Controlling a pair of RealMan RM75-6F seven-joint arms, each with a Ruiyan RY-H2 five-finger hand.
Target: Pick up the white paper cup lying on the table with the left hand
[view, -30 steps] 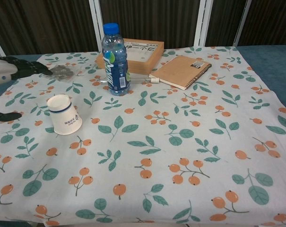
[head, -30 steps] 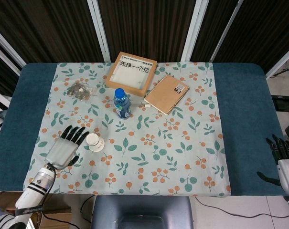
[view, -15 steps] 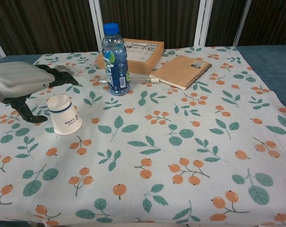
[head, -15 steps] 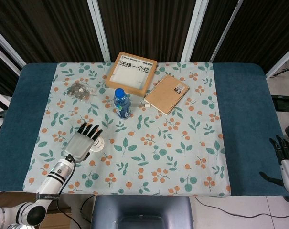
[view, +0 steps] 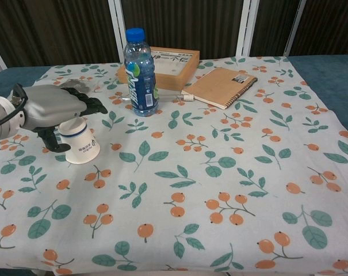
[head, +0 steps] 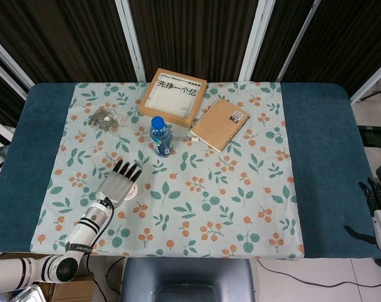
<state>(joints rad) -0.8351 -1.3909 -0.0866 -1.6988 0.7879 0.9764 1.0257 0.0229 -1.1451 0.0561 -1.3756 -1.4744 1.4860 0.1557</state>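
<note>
— Where was the white paper cup with the blue band (view: 79, 144)?

— Upside down on the floral tablecloth (view: 220, 172), a little in front of the clear plastic water bottle with the blue cap and label (view: 140, 72). My left hand (view: 56, 109) was directly over it, palm down.

— Did you have hold of it?

— No. My dark fingers (view: 90, 105) reached out flat past the cup's top and my thumb hung down at its left side; nothing was clamped.

— And your right hand (head: 378, 207)?

— It sat off the table's right edge, fingers spread, holding nothing.
</note>
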